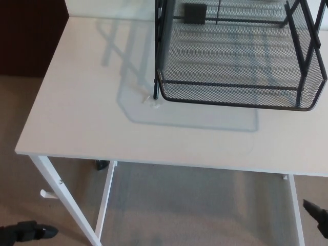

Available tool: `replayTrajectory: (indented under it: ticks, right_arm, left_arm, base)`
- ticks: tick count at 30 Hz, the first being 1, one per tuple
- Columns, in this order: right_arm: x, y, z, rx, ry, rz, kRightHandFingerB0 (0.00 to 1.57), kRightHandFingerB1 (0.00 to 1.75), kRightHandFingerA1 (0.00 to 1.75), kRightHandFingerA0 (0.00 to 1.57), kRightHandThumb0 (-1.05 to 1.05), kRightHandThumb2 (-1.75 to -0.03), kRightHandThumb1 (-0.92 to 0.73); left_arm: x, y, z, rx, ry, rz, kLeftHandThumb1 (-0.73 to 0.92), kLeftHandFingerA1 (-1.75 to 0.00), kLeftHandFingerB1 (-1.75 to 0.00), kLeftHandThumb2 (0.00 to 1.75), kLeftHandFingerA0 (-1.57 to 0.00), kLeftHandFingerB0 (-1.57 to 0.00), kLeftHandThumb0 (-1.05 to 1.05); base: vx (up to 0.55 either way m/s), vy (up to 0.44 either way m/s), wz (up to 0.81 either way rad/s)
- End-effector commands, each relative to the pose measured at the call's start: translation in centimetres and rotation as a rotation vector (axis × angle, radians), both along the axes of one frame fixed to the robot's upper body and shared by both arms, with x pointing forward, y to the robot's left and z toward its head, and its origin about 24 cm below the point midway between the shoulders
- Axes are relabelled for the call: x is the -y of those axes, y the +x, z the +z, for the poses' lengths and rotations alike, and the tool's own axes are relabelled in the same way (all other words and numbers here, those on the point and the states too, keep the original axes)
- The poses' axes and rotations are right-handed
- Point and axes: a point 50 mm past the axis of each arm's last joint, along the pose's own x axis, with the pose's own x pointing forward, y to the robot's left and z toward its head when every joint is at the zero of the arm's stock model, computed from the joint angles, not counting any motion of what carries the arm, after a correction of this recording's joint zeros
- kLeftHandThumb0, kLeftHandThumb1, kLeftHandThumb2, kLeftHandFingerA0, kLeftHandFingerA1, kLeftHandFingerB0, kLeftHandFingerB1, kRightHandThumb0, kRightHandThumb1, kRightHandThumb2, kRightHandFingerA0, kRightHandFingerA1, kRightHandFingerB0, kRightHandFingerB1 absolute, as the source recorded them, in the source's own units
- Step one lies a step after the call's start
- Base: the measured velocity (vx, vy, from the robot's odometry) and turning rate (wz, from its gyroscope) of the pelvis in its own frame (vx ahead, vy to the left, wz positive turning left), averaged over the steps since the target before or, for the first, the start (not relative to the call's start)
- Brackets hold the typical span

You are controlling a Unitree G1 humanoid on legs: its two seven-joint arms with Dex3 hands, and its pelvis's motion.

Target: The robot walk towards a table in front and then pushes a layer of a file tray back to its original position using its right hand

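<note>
The white worktop (87,113) fills most of the frame, its near edge running across the lower middle and its left edge slanting toward the upper left. The black mesh file tray (236,56) stands at the upper right, cut by the top edge of the frame. Its pulled-out layer (241,96) juts toward the near edge, the front rim well short of that edge. A wide bare strip of worktop lies between rim and edge, and the whole left half is bare too. Below the edge, white legs (66,205) and carpet (195,205) show.

The right hand (316,214) is only a dark tip at the lower right corner, below the worktop and touching nothing; how far open it is cannot be told. The left hand (25,231) shows at the lower left corner, low beside the leg, holding nothing visible; its opening cannot be told.
</note>
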Motion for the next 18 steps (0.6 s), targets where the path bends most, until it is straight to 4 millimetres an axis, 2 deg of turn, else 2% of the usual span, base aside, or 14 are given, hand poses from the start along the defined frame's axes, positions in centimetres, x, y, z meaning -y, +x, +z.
replayTrajectory:
  ticks: [1,10,18]
  right_arm:
    - [3.16,0.29,-3.39,-0.276,0.422,-0.252,0.10,0.26,0.40,0.00,-0.72,-0.85,-0.45]
    - [3.42,0.27,-3.69,-0.304,0.442,-0.244,0.07,0.22,0.39,0.00,-0.73,-0.85,-0.46]
    - [3.39,0.38,-3.67,-0.302,0.463,-0.235,0.11,0.20,0.43,0.01,-0.73,-0.84,-0.45]
  left_arm:
    - [-0.33,-0.82,-0.29,0.007,0.029,0.018,0.38,-0.47,-0.42,0.66,-0.56,-0.43,-0.48]
    - [-0.39,-1.01,-0.37,-0.001,0.036,0.017,0.38,-0.47,-0.42,0.66,-0.56,-0.43,-0.48]
    - [-0.52,-0.75,-0.09,0.012,0.054,0.008,0.39,-0.47,-0.43,0.67,-0.57,-0.43,-0.49]
  base:
    - [0.00,0.000,0.00]
    - [0.00,0.000,0.00]
    - [0.00,0.000,0.00]
